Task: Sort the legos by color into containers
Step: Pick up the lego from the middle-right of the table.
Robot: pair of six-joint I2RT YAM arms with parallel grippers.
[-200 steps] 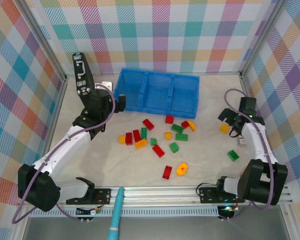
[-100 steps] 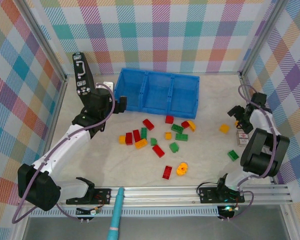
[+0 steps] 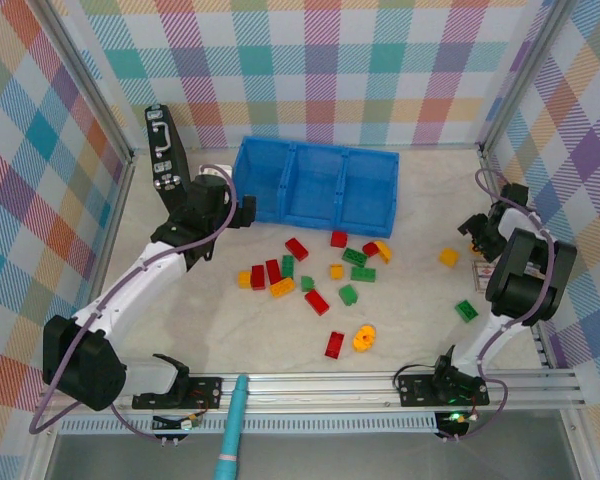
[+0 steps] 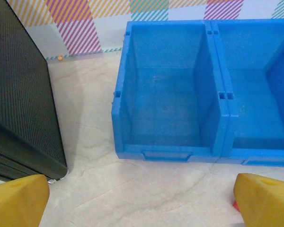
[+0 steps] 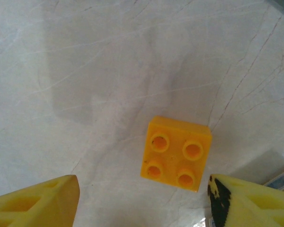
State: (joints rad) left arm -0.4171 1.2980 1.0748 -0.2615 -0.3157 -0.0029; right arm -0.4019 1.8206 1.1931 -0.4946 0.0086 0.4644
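Observation:
The blue tray (image 3: 315, 185) with three open compartments stands at the back; its left compartment (image 4: 168, 94) shows bare inside. Red (image 3: 297, 248), green (image 3: 355, 257) and yellow-orange (image 3: 282, 288) legos lie scattered in front of it, with a yellow-orange gear piece (image 3: 363, 339). My left gripper (image 3: 242, 210) (image 4: 142, 203) is open at the tray's front left corner, holding nothing. My right gripper (image 3: 477, 228) (image 5: 144, 203) is open near the right wall. A single yellow brick (image 3: 448, 257) (image 5: 176, 153) lies studs up just ahead of its fingertips (image 5: 35, 201), untouched.
A black case (image 3: 163, 150) (image 4: 19, 104) leans at the back left beside the tray. A lone green brick (image 3: 466, 310) and a small white card (image 3: 483, 272) (image 5: 279, 179) lie by the right arm. A teal tool (image 3: 230, 440) sticks up at the near rail.
The right arm has folded back toward the right wall, its gripper coming down low and starting to close. The left gripper has edged slightly toward the tray.

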